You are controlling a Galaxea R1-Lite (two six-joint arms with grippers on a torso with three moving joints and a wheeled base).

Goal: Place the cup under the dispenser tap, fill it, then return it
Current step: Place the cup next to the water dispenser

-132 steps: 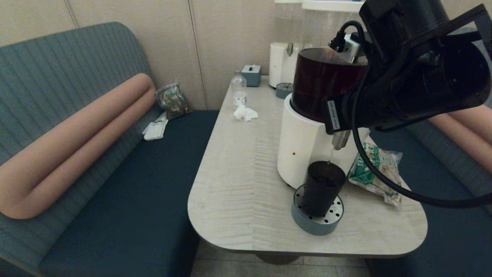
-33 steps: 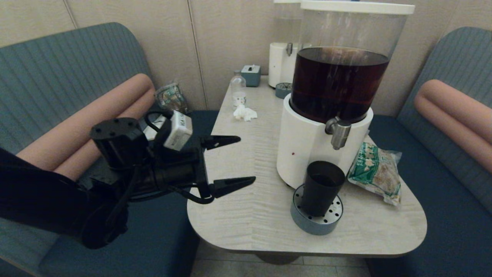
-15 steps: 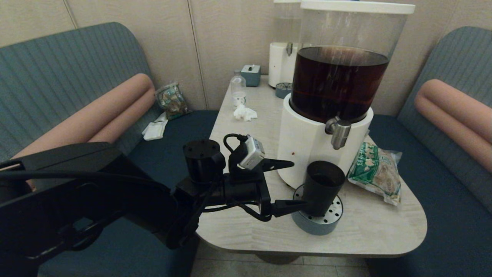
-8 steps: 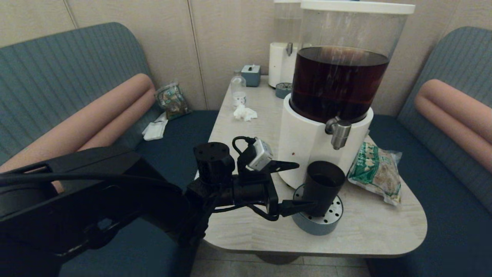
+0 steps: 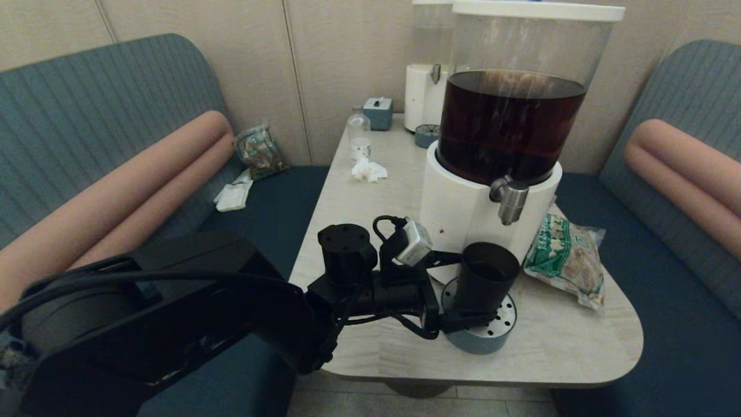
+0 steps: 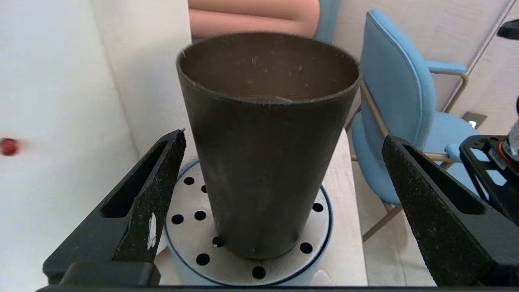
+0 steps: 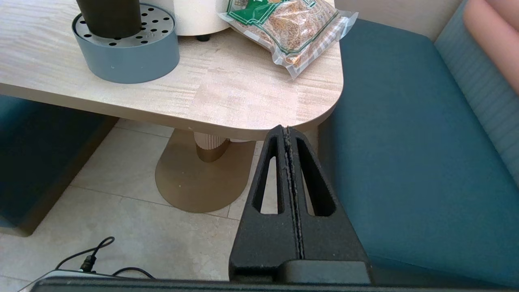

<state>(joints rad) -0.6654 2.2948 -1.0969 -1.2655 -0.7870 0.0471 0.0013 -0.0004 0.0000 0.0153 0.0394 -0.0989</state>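
Since half a second ago the left gripper (image 5: 463, 286) has moved forward, and now we see the cup (image 5: 485, 282) between its two fingers (image 6: 156, 190). The fingers are wide open on both sides of the cup and do not touch it. The cup stands upright on the round drip tray (image 5: 483, 333), under the tap (image 5: 509, 201). The right gripper (image 7: 288, 134) is closed and empty, low beside the table (image 7: 227, 95).

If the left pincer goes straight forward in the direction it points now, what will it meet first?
Most likely the cup. The left pincer is open, one finger on each side of the cup, which stands on the perforated drip tray and fills the gap ahead. Neither finger appears to touch it yet.
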